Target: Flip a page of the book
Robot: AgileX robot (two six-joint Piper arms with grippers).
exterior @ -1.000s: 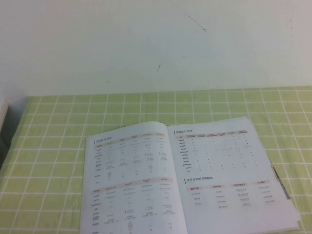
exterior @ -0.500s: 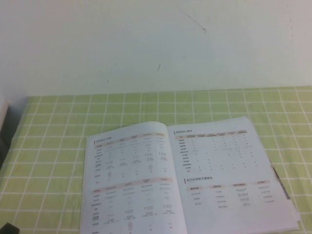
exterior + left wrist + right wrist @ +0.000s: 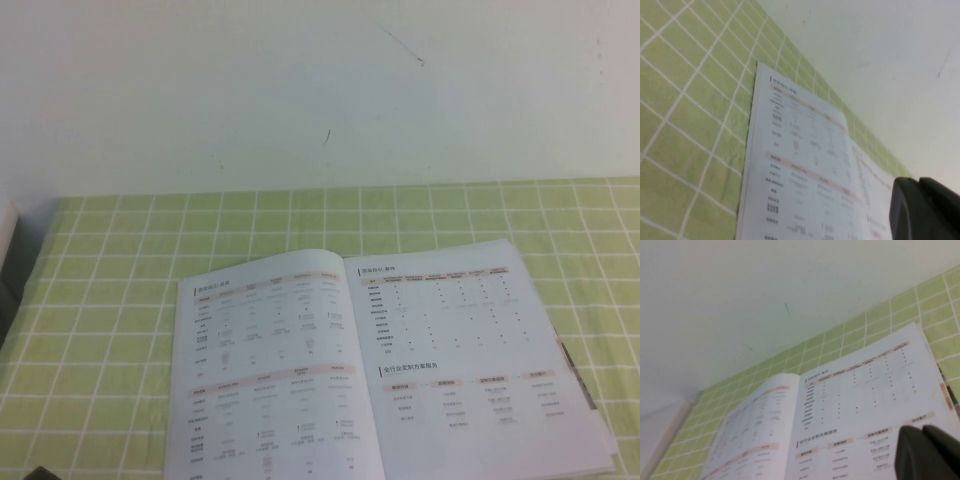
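Note:
The book (image 3: 370,360) lies open and flat on the green checked cloth, near the table's front. The right-hand page (image 3: 460,340) shows small grey tables with pale pink header bars. My left gripper (image 3: 42,472) barely shows as a dark tip at the front left, apart from the book. In the left wrist view it (image 3: 920,182) is shut and empty beside the book (image 3: 805,165). My right gripper is out of the high view. In the right wrist view it (image 3: 921,431) is shut and empty, well above the table.
The green checked tablecloth (image 3: 120,260) covers the table up to a white wall at the back. A pale object (image 3: 8,235) stands at the left edge. Lower leaves with a dark printed strip (image 3: 578,385) stick out past the book's right edge.
The dark tip of my left gripper has come into the high view at the front left corner and crept to the right. The book has not moved.

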